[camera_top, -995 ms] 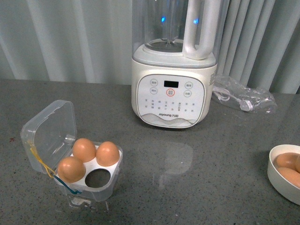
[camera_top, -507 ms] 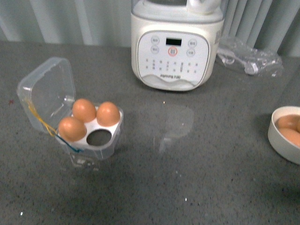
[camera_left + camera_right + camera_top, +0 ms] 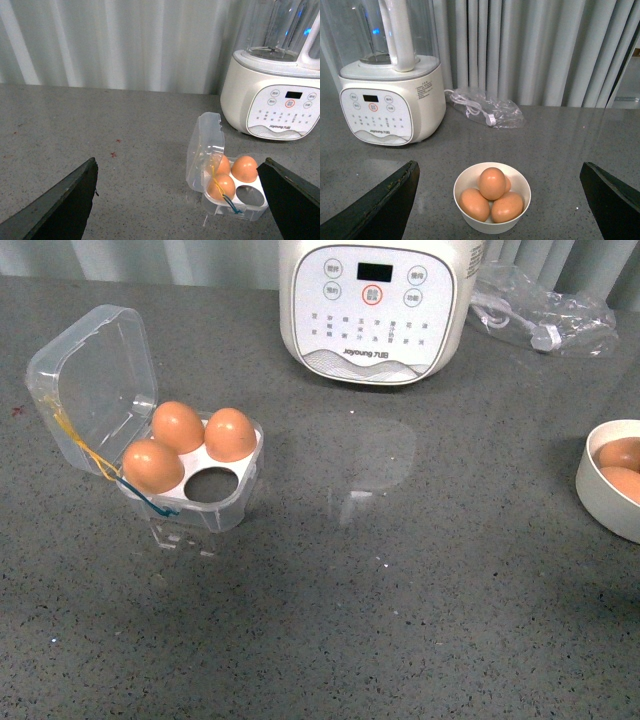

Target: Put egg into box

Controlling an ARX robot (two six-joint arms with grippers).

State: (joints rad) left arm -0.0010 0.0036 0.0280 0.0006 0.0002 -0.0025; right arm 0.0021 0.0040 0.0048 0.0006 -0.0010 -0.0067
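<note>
The clear egg box stands open at the left of the grey counter, lid tilted back. Its white tray holds three brown eggs and has one empty hole at the front right. It also shows in the left wrist view. A white bowl holds several brown eggs, one egg on top. My left gripper is open and empty, short of the box. My right gripper is open and empty, short of the bowl. Neither gripper shows in the front view.
A white Joyoung blender stands at the back middle. A clear plastic bag with a cable lies to its right. The bowl sits at the counter's right edge in the front view. Grey curtains hang behind.
The front view has tilted downward: the blender, box and bowl have all shifted up in the picture. The box and its three eggs have not moved on the counter.
</note>
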